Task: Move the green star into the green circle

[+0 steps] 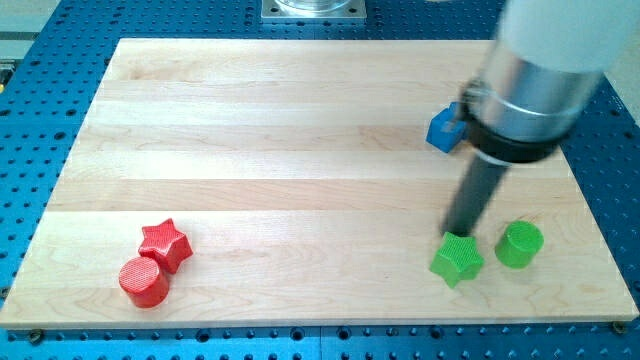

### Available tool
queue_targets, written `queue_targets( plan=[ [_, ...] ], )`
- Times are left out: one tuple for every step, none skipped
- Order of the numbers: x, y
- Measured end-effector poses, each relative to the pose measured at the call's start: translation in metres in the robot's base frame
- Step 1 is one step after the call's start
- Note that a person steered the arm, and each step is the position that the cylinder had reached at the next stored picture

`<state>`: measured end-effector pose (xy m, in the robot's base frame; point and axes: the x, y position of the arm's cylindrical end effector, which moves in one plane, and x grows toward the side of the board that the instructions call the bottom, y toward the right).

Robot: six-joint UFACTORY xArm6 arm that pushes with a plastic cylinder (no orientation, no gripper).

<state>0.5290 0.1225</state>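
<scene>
The green star [457,260] lies near the board's bottom right. The green circle [520,244], a short green cylinder, stands just to its right with a small gap between them. My tip [456,233] comes down at the star's top edge, touching or nearly touching it from the view's top. The rod rises from there toward the arm's large body at the view's upper right.
A blue block [444,130] sits at the right, partly hidden behind the arm [530,90]. A red star [165,244] and a red cylinder [144,282] touch each other at the bottom left. The wooden board [280,140] lies on a blue perforated table.
</scene>
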Motion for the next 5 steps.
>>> queue_targets(
  plan=[
    [0.023,-0.081],
    [0.069,-0.023],
    [0.076,0.009],
    [0.081,-0.051],
    [0.070,-0.053]
  ],
)
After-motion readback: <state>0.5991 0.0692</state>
